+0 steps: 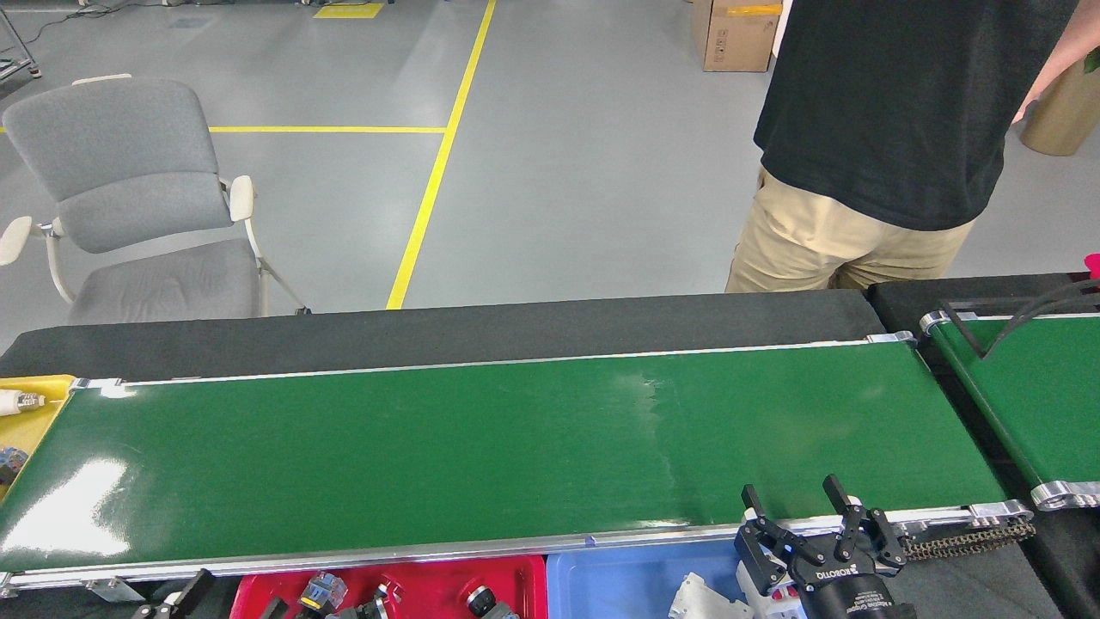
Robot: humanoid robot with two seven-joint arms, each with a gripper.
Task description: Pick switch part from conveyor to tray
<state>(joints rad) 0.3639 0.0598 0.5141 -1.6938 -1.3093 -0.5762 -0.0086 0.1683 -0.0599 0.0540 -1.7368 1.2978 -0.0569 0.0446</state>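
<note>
Our right claw (pixel 795 509) hangs spread over the blue tray (pixel 619 580) at the conveyor's (pixel 481 456) near edge. Our left claw (pixel 185 595) barely shows; we cannot tell its state. Switch parts (pixel 322 593) lie in the red tray (pixel 430 580).
</note>
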